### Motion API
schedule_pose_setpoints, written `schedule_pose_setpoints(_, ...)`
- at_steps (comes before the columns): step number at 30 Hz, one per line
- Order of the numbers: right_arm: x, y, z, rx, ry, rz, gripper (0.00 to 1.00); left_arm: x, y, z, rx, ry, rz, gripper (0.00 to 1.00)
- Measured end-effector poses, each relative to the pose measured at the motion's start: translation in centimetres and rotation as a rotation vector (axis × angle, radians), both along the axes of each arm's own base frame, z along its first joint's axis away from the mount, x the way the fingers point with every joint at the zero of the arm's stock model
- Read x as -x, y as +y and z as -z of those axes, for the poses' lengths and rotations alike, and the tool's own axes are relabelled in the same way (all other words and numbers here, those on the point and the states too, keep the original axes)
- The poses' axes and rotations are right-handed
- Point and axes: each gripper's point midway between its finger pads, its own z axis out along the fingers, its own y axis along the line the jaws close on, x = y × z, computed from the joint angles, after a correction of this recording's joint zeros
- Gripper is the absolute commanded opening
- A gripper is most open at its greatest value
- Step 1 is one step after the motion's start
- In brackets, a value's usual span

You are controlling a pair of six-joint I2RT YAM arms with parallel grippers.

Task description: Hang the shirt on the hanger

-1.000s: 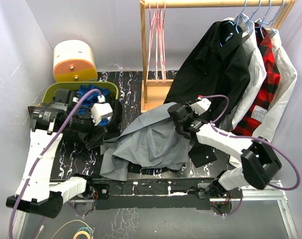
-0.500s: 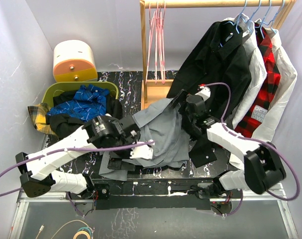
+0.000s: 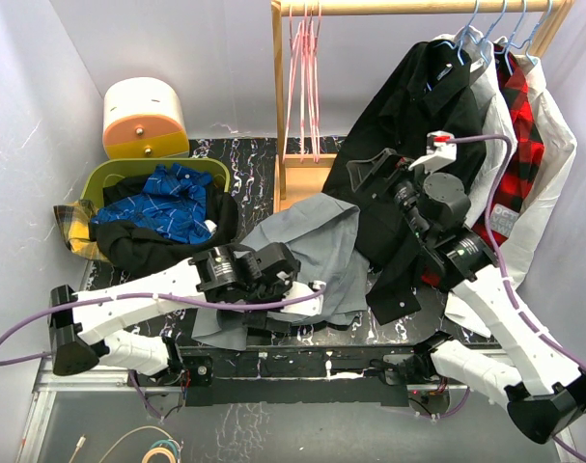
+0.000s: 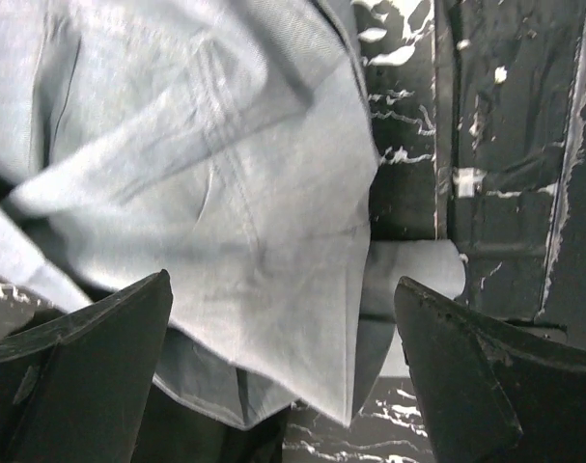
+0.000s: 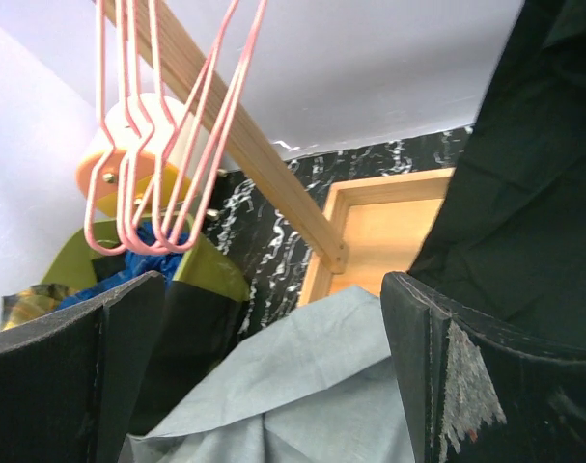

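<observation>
Item, the shirt (image 3: 307, 253): we log it crumpled near the centre of the black marbled table (image 3: 244, 159), its far edge reaching toward the foot of the wooden rack (image 3: 277, 106). Item, the hanger (image 3: 307, 77): we log it hung among other pink ones at the left end of the rack's rail, well apart from the shirt. Item, grippers: we find the left gripper (image 4: 283, 285) spread wide over the shirt's near part, grasping nothing, and the right gripper (image 5: 273, 280) raised at the shirt's far right, likewise wide and empty.

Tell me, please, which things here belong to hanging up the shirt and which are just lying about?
Job in hand: grey shirt; pink hanger.

Lying about: black shirt; red plaid shirt; blue garment; green basket; round yellow box.
</observation>
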Motion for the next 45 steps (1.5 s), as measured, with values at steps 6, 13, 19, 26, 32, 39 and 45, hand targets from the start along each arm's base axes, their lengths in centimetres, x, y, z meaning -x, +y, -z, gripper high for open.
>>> schedule_pose_setpoints(6,1.0,-2.1,0.0,0.073,-0.011,0.064,0.98,2.0,-2.5,2.7,-0.014,0.082,0.074,0.97)
schedule_pose_setpoints(13,2.3,-3.7,0.8,0.111,-0.012,0.100,0.98,3.0,-1.9,6.3,-0.062,0.101,0.118,0.93)
schedule_pose_setpoints(19,2.9,-4.3,0.4,0.131,-0.028,0.109,0.98,2.3,-2.3,7.7,-0.042,0.065,0.085,0.71)
schedule_pose_setpoints(26,3.3,-2.4,1.4,0.161,-0.017,-0.003,0.98,0.1,-2.1,9.0,-0.020,0.001,-0.007,0.11)
schedule_pose_setpoints(32,3.3,-0.8,2.4,0.191,-0.002,-0.095,0.98,-1.7,-1.4,9.0,-0.041,-0.011,-0.065,0.00)
schedule_pose_setpoints(39,2.5,0.7,4.5,0.213,0.042,-0.154,0.98,-10.8,0.0,-1.6,0.158,-0.137,-0.332,0.00)
schedule_pose_setpoints(45,3.8,1.7,8.7,0.285,-0.068,-0.270,0.99,-10.5,4.7,-11.4,0.367,-0.322,-0.407,0.00)
